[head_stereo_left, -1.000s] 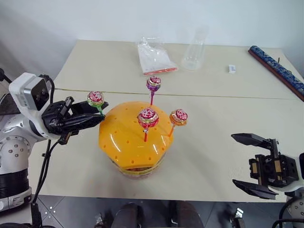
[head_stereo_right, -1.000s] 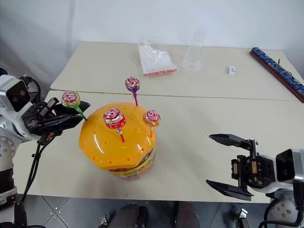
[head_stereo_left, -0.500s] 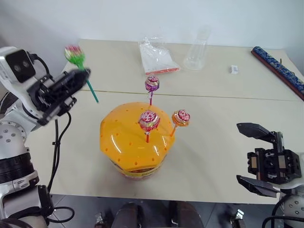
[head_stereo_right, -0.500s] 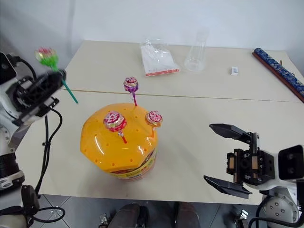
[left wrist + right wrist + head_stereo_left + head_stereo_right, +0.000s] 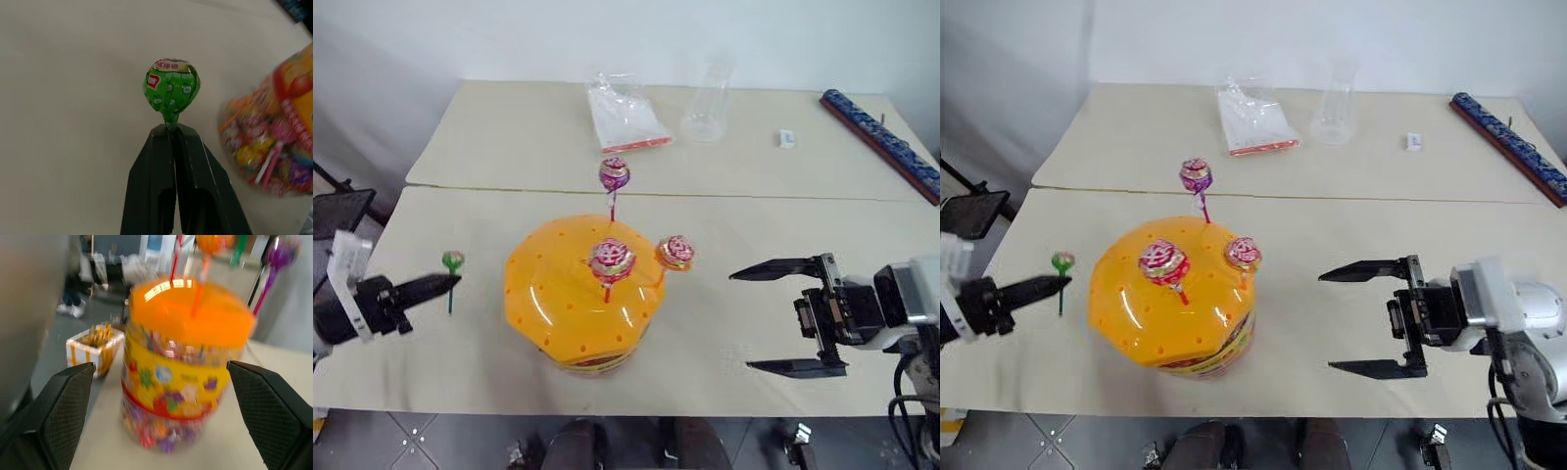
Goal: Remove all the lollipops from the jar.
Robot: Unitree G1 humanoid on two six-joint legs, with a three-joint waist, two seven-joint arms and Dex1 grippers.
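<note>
Pinched just under its green head by the shut fingers of the left gripper [image 5: 172, 131], one lollipop [image 5: 453, 260] is held over the surface [image 5: 509, 137] beside the jar [image 5: 585, 294]; a slack pinch could drop it. Three lollipops [image 5: 612, 258] remain in the lid, and the right gripper [image 5: 788, 315], fingers spread wide and empty, could topple the jar if brought in carelessly.

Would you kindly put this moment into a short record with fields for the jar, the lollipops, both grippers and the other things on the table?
jar: jar with orange lid, on the near table
lollipops in lid: three, on red stick, orange stick and purple stick
lollipop out: green-stick lollipop, held left of the jar
left gripper: shut on the green-stick lollipop
right gripper: open, right of the jar, pointing at it
far table: plastic bag, clear cup
</note>
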